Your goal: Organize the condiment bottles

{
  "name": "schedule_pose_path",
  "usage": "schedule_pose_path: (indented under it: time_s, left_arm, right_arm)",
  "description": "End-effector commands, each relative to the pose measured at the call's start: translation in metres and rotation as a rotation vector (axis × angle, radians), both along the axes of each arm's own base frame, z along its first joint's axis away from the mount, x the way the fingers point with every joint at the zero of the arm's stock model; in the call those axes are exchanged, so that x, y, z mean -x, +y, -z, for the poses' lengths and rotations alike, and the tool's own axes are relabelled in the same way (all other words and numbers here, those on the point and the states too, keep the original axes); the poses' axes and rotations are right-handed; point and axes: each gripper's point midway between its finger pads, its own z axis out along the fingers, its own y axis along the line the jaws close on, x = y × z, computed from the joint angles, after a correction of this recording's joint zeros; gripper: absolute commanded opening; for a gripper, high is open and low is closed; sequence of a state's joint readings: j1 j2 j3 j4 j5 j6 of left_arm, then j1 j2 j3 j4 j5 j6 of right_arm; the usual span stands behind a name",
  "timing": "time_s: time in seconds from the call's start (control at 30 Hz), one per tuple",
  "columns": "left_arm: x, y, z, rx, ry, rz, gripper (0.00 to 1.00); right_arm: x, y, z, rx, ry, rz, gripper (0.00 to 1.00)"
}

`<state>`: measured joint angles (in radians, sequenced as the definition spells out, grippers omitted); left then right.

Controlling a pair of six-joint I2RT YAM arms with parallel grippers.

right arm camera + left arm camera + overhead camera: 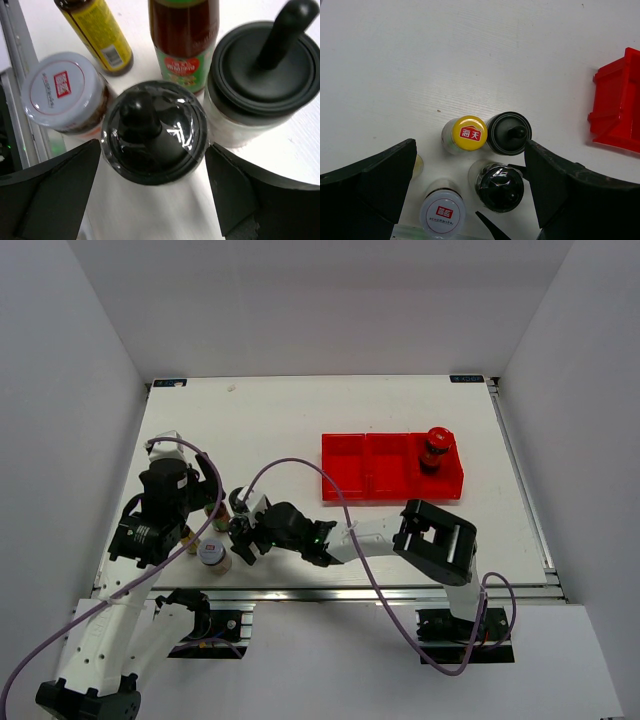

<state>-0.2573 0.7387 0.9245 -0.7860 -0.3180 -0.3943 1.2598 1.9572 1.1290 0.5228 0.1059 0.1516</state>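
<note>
Five condiment bottles stand clustered at the table's near left. My right gripper (152, 167) is open, its fingers on either side of a film-wrapped black-capped shaker (154, 132) without closing on it. Around that shaker are a second black-capped shaker (262, 75), a silver-lidded jar (62, 92), a yellow-labelled slim bottle (97, 32) and a green-labelled sauce bottle (182, 35). My left gripper (470, 170) hangs open above the cluster, over the yellow-capped bottle (465, 134) and the wrapped shaker (500, 186). A red-lidded jar (435, 448) stands in the tray's right compartment.
The red three-compartment tray (365, 468) lies right of centre; its left and middle compartments hold nothing. The two arms meet closely over the cluster (222, 530). The table's front rail (330, 590) runs just in front of the silver-lidded jar (213, 553).
</note>
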Motion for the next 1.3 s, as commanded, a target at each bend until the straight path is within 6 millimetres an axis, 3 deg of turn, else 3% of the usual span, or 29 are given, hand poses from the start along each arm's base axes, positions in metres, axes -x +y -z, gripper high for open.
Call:
schedule_pose_path:
  time_s: [0.0,0.17,0.4,0.6,0.83,0.87,1.0,1.13,1.17,1.23,1.27]
  left_arm:
    - [0.001,0.003,-0.001,0.000,-0.006,-0.018,0.98]
    - [0.000,0.001,0.001,0.003,-0.001,-0.010,0.98]
    - [-0.001,0.000,0.001,0.004,0.003,-0.004,0.98]
    - [-0.001,-0.001,0.004,0.002,0.014,-0.002,0.98]
    - [-0.001,-0.001,0.005,0.003,0.016,-0.001,0.98]
    - [-0.002,-0.001,0.004,0.004,0.014,0.000,0.98]
    - [-0.002,-0.002,0.004,0.004,0.017,0.003,0.98]
    - [-0.002,-0.003,0.006,0.005,0.022,0.012,0.98]
    - [-0.002,-0.003,0.007,0.006,0.024,0.012,0.98]
    - [-0.002,-0.004,0.005,0.008,0.021,0.011,0.98]
    - [-0.002,-0.003,0.005,0.007,0.021,0.012,0.98]
  right_arm:
    - [0.004,0.027,-0.033,-0.144,-0.002,-0.020,0.89]
    - [0.006,0.033,-0.034,-0.175,-0.004,0.003,0.87]
    - [-0.014,0.028,-0.026,-0.179,0.003,0.170,0.85]
    - [-0.018,0.035,-0.021,-0.204,0.010,0.188,0.87]
    - [-0.017,0.035,-0.026,-0.250,0.014,0.193,0.73]
    - [-0.015,0.029,-0.021,-0.241,0.014,0.197,0.68]
    - [-0.009,0.015,-0.034,-0.275,-0.016,0.195,0.50]
    - [-0.003,-0.004,-0.044,-0.267,-0.023,0.209,0.49]
    - [-0.001,-0.010,-0.059,-0.290,-0.022,0.209,0.48]
    - [0.002,-0.028,-0.055,-0.266,-0.011,0.224,0.48]
    - [0.003,-0.037,-0.074,-0.296,-0.016,0.232,0.46]
